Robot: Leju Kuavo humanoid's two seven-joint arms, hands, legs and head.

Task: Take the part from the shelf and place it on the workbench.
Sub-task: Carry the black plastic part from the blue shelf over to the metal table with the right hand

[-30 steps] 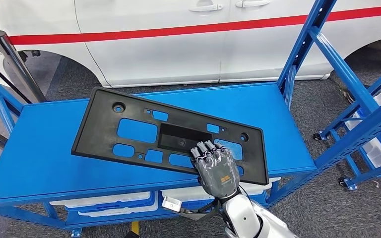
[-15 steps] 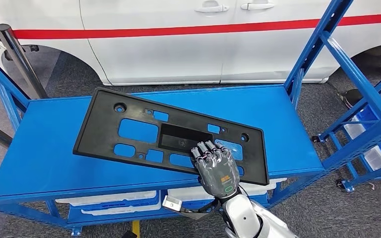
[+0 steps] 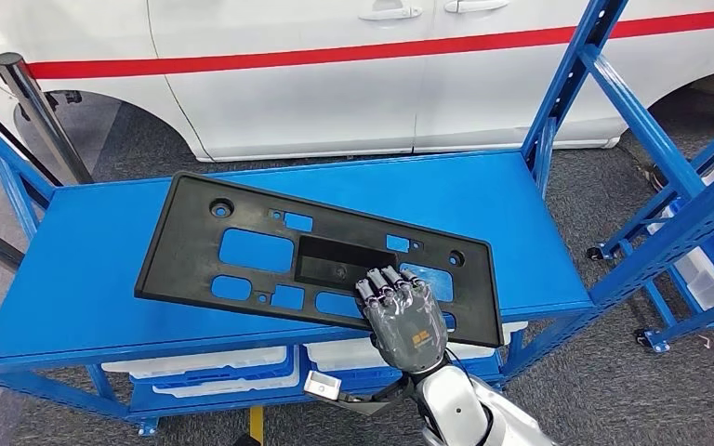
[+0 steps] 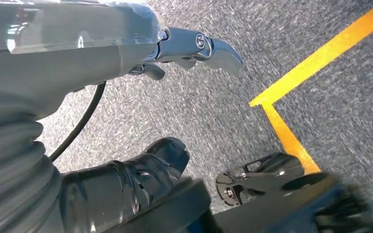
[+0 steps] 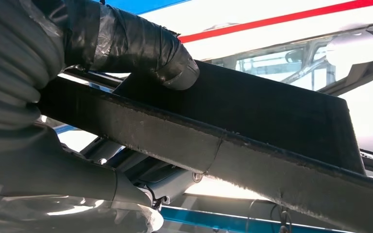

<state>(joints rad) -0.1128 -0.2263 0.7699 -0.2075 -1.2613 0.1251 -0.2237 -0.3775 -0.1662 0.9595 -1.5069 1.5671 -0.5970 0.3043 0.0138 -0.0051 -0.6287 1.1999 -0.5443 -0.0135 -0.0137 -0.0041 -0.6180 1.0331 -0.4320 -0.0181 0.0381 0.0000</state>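
Note:
A flat black plastic part (image 3: 186, 251) with several cutouts is held slanted above the blue shelf top (image 3: 483, 200). My right hand (image 3: 407, 321) grips the part's near edge towards its right end, fingers over the top face. In the right wrist view the thumb (image 5: 141, 48) presses one face of the part (image 5: 272, 111) and the rest of the hand sits against the other face. My left hand (image 4: 53, 63) hangs above the grey floor, its fingers apart and holding nothing.
A white car with a red stripe (image 3: 335, 84) stands just behind the shelf. Blue uprights (image 3: 567, 84) rise at the shelf's right end, with another blue rack (image 3: 697, 232) further right. White bins (image 3: 204, 367) sit under the shelf top. A yellow line (image 4: 291, 77) marks the floor.
The whole picture has shifted slightly, so the camera moved. My right hand keeps its hold on the part's near edge, and the part is held much as before.

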